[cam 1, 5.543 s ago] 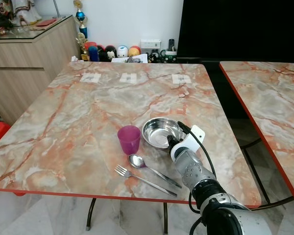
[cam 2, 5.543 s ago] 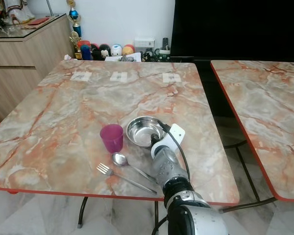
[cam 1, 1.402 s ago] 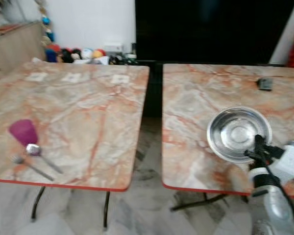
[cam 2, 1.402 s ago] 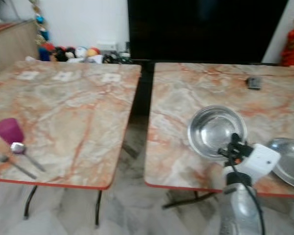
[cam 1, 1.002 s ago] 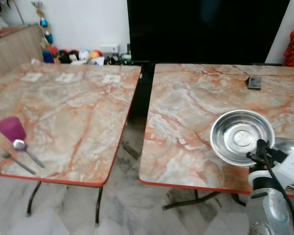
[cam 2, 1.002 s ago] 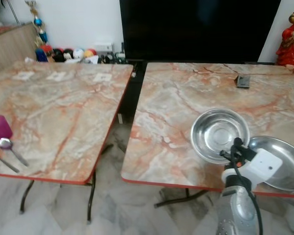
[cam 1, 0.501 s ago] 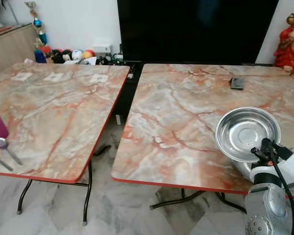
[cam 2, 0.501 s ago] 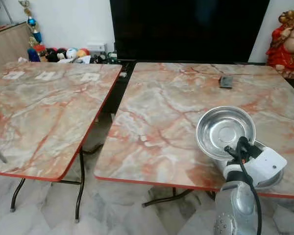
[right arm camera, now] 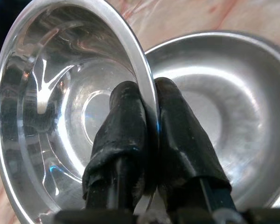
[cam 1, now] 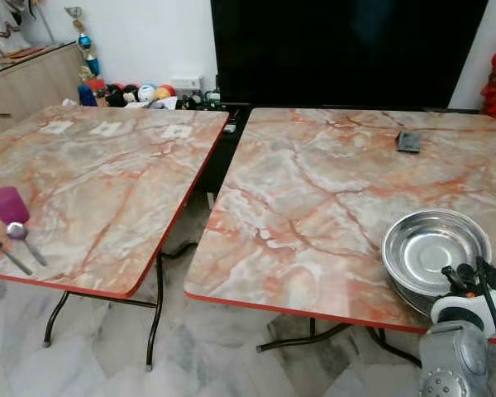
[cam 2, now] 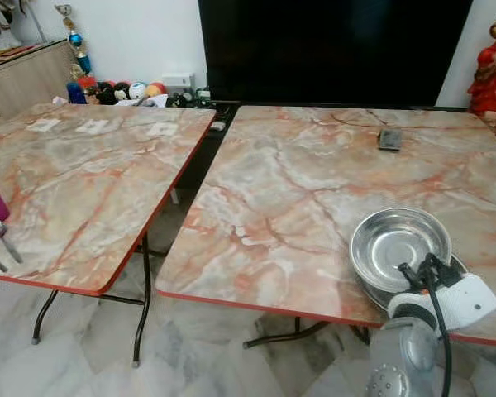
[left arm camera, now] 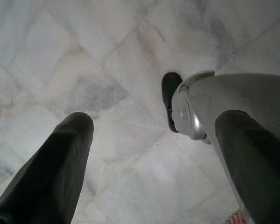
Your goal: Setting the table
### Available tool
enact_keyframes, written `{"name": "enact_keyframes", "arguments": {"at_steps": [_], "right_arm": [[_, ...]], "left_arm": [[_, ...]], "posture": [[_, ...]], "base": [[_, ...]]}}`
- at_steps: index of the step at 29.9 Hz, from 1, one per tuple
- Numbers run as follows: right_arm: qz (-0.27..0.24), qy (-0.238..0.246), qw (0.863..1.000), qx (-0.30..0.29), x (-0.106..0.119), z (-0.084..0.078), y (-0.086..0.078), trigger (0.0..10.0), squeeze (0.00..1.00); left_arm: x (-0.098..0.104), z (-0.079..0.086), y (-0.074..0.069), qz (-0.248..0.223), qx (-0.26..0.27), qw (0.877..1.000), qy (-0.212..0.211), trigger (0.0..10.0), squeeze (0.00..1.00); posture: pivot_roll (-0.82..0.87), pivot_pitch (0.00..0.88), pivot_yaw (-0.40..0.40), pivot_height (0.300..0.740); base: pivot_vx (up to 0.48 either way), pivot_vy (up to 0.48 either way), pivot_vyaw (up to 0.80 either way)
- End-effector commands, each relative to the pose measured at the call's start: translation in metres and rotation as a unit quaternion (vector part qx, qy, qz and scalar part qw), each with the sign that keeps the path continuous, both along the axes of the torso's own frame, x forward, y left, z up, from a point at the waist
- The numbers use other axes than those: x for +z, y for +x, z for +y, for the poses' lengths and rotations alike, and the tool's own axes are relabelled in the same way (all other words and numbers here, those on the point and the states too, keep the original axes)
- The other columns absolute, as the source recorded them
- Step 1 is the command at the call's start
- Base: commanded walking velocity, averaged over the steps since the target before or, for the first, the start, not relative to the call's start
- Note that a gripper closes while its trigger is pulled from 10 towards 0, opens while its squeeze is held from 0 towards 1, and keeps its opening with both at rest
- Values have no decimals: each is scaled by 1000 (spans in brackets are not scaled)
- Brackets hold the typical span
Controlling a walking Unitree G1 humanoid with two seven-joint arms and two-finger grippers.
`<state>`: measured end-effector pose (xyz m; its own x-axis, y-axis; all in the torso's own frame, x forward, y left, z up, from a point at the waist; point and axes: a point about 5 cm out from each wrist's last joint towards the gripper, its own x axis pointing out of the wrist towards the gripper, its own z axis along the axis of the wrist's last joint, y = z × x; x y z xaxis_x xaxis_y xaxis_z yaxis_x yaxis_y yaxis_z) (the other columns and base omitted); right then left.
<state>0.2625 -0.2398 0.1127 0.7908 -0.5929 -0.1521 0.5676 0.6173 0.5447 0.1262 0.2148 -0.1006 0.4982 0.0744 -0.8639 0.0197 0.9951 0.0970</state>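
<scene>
- Your right gripper (right arm camera: 147, 116) is clamped on the rim of a steel bowl (cam 1: 435, 251); in the right wrist view one black finger sits inside the wall, the other outside, pinched tight.
- That bowl sits at the lower right of the left eye view, over a second steel dish (right arm camera: 224, 107) lying on the right marble table (cam 1: 314, 190). Whether the two touch cannot be told.
- Your left gripper (left arm camera: 149, 154) hangs over the pale marble floor (left arm camera: 84, 56), fingers spread wide and holding nothing.
- On the left marble table (cam 1: 99, 182), at the left edge of the frame, stand a purple cup (cam 1: 5, 204), a spoon (cam 1: 22, 238) and a fork (cam 1: 4, 252), close together near the front edge.
- Three white paper labels (cam 1: 109, 129) lie along the far side of that table; their print is too small to read.
- A small dark object (cam 1: 408, 141) lies on the far part of the right table; no marking is legible.
- No brand or writing can be read anywhere.
</scene>
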Motion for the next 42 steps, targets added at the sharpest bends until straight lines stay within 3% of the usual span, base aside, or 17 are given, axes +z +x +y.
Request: {"name": "enact_keyframes", "arguments": {"at_steps": [1,8,13,18,29,36,37,38,42], "right_arm": [[-5,13,1000,-10,2,1,0,10000,0],[2,69,996,-51,-1,-3,-1,10000,0],[6,98,993,-66,-6,-5,-2,10000,0],[8,108,991,-76,-8,-7,-1,10000,0],[1,127,987,-96,-7,-15,2,10000,0],[-1,137,986,-97,-8,-14,6,10000,0],[-2,137,985,-100,-8,-15,6,10000,227],[-2,138,985,-101,-8,-16,7,10000,376],[-1,130,986,-107,-7,-18,7,10000,369]], "left_arm": [[1,7,1,7,-2,1000,8,10000,0],[4,19,2,4,1,1000,13,10000,0],[5,16,6,-1,1,1000,12,10000,0],[3,2,10,-4,-6,1000,6,10000,0],[5,12,9,-2,-4,1000,10,10000,0],[3,9,5,0,-3,1000,10,10000,0],[3,9,4,0,-3,1000,10,10000,0],[3,9,4,0,-3,1000,10,10000,0],[4,12,4,0,-2,1000,11,10000,0]], "posture": [[-39,19,39,740],[-38,19,38,740],[-35,20,38,740],[-34,20,38,740],[-32,22,43,740],[-28,22,43,740],[-28,22,44,740],[-28,22,44,740],[-29,22,46,740]], "base": [[0,0,0],[0,0,0],[0,0,0],[0,0,0],[0,0,0],[0,0,0],[0,0,0],[0,0,0],[0,0,0]]}}
